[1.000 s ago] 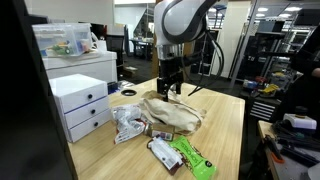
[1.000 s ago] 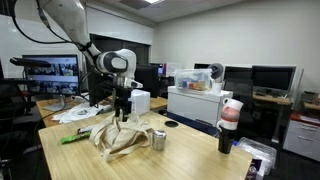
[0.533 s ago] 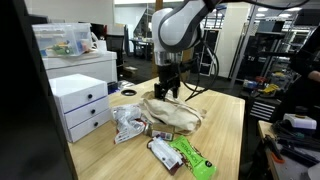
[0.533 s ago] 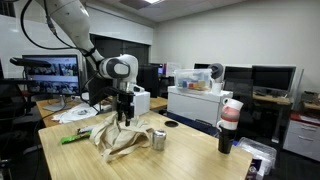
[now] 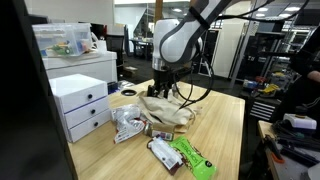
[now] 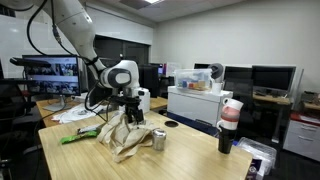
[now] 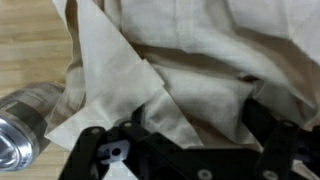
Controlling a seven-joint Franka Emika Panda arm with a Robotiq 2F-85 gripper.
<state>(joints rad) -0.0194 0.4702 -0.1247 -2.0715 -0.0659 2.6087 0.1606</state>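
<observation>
Cloth fills nearly the whole wrist view: a crumpled cream fabric bag point(image 7: 190, 60) lies right under my gripper point(image 7: 190, 150), whose two dark fingers point(image 7: 100, 155) stand spread wide on either side of a fold, with nothing caught between them. I cannot tell from here whether the tips already press into the fabric or sit just above it (the folds rise up between the fingers, so it is close either way).

In both exterior views the bag point(image 5: 168, 110) sits slumped on the wooden table point(image 5: 225, 125), near its middle, and the gripper point(image 5: 162, 90) stands low over the end of the bag nearest the white drawer unit point(image 5: 82, 103). The arm comes down almost vertically, which I judge suits a soft heap like this: a straight drop lets the open fingers straddle a ridge of cloth rather than skid along it.

A shiny metal can point(image 7: 25, 115) stands upright just beside the cloth's edge in the wrist view; in an exterior view it shows as the can point(image 6: 158, 139) at the bag's flank. Nearer the table's front edge a crinkled silver packet point(image 5: 127, 122) and a green wrapper point(image 5: 192, 158) lie apart from the bag, clear of the fingers.
</observation>
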